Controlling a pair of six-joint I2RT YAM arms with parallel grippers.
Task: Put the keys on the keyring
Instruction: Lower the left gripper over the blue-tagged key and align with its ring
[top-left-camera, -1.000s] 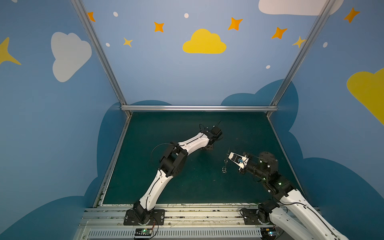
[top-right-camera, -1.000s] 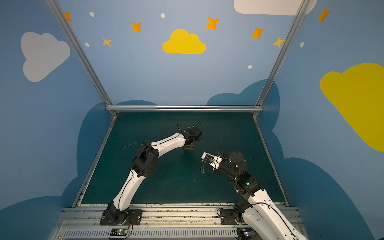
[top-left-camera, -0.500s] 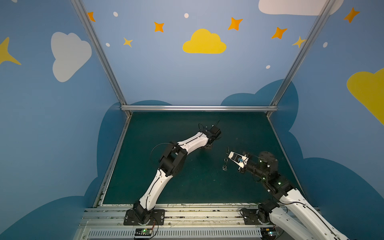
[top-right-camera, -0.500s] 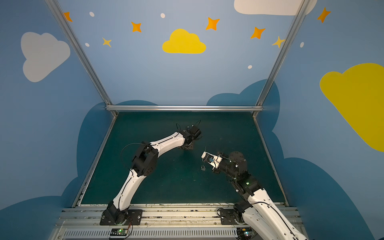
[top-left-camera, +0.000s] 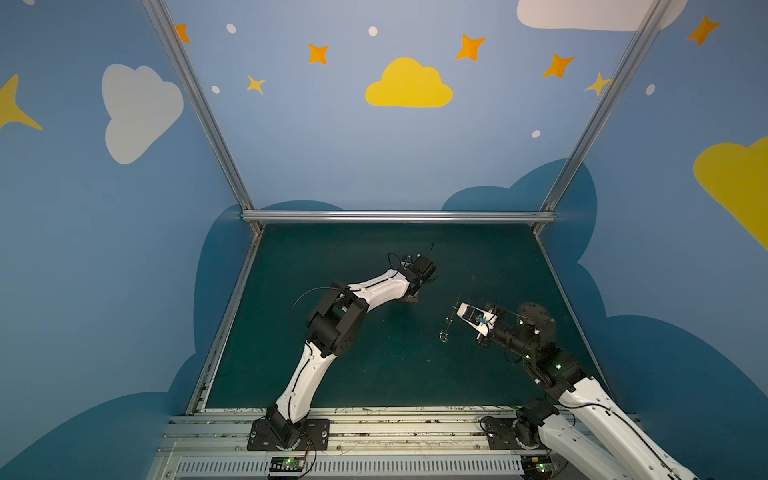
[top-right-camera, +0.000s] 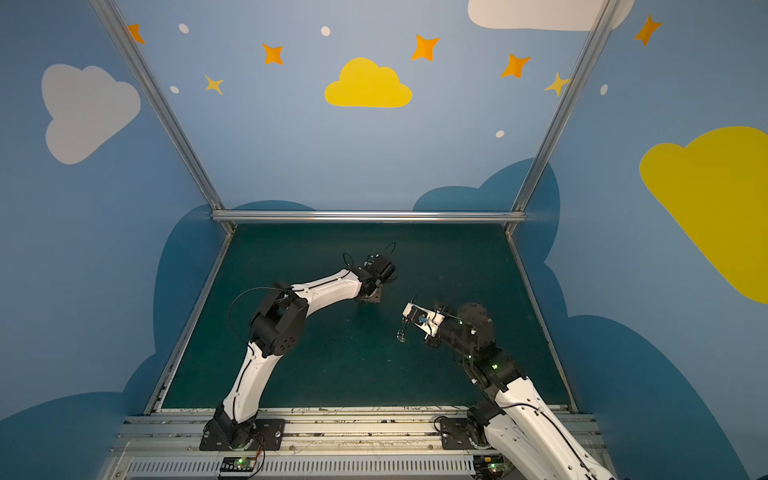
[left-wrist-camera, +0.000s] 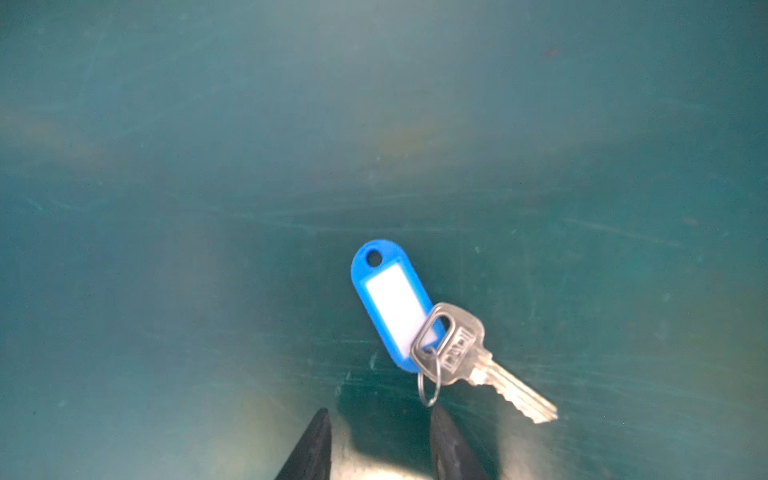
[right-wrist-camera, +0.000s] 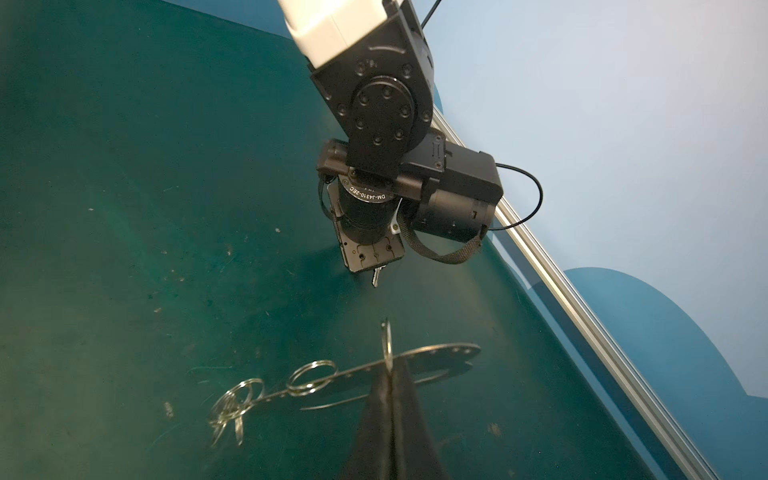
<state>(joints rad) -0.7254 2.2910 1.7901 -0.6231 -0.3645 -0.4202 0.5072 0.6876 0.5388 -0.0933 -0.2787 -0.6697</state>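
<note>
Smooth, shiny silver metal key (left-wrist-camera: 462, 345); glossy blue plastic oval tag (left-wrist-camera: 395, 303) with matt white paper insert. Flat grey metal keyring plate (right-wrist-camera: 449, 353) looks polished. Dark green bench mat (left-wrist-camera: 208, 166): scuffed, faint sheen.

Robot lab cell: alu-frame booth (top-left-camera: 399, 216), cartoon cloud walls (top-left-camera: 409, 85), green mat (top-left-camera: 374, 374), 2 arms (top-left-camera: 376, 289) on rail (top-left-camera: 415, 432).
</note>
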